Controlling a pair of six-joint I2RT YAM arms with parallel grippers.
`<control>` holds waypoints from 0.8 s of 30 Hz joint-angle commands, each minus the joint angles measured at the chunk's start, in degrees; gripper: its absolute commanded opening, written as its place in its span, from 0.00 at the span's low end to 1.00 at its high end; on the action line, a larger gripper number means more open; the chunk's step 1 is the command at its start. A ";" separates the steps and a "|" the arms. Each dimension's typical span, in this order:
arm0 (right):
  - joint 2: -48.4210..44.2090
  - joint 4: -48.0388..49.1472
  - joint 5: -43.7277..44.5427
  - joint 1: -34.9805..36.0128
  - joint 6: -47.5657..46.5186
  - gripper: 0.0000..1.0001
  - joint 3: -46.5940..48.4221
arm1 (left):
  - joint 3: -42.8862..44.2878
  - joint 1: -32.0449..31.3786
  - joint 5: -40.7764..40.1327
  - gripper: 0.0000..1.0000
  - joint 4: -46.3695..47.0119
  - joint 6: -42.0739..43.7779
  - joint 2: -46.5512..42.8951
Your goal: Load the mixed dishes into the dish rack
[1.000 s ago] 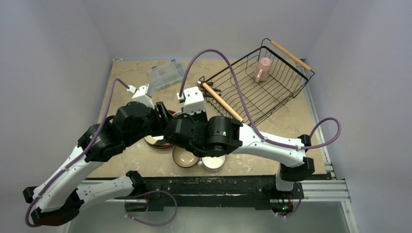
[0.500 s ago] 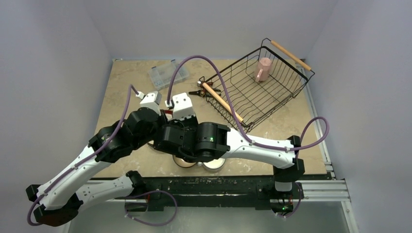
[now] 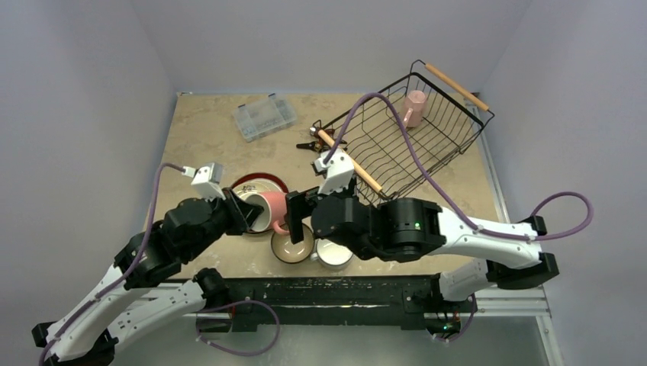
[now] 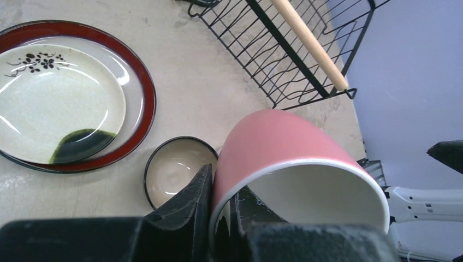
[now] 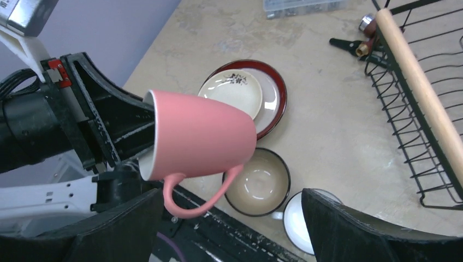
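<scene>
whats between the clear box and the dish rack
A small hand tool lies between the clear box and the dish rack, shown in the top view.

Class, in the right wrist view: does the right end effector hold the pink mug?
No, the left end effector grips the mug at its rim; the right end effector is open.

Tan marble-look table (image 3: 206,130) w/ matte top, boxed in on 3 sides by plain pale lavender-grey walls: back wall (image 3: 328,38), left wall (image 3: 76,114), right wall (image 3: 564,114). Black rail (image 3: 328,293) runs along table's near edge, silver metal extrusion (image 3: 496,179) along its right edge, dull grey floor (image 3: 343,347) below in front. Light is soft & even, w/ only faint shadows on the tabletop
</scene>
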 commanded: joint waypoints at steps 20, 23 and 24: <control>-16.33 81.54 -60.87 -17.02 49.65 0.80 -50.73 | -26.23 0.14 6.02 0.00 49.53 -1.41 -26.69; -11.81 88.84 -65.16 -17.02 53.67 0.69 -51.38 | -28.52 0.18 7.46 0.00 55.60 -2.51 -26.59; -11.05 90.55 -65.28 -17.02 54.37 0.69 -51.80 | -29.14 0.17 7.62 0.00 57.08 -2.97 -26.52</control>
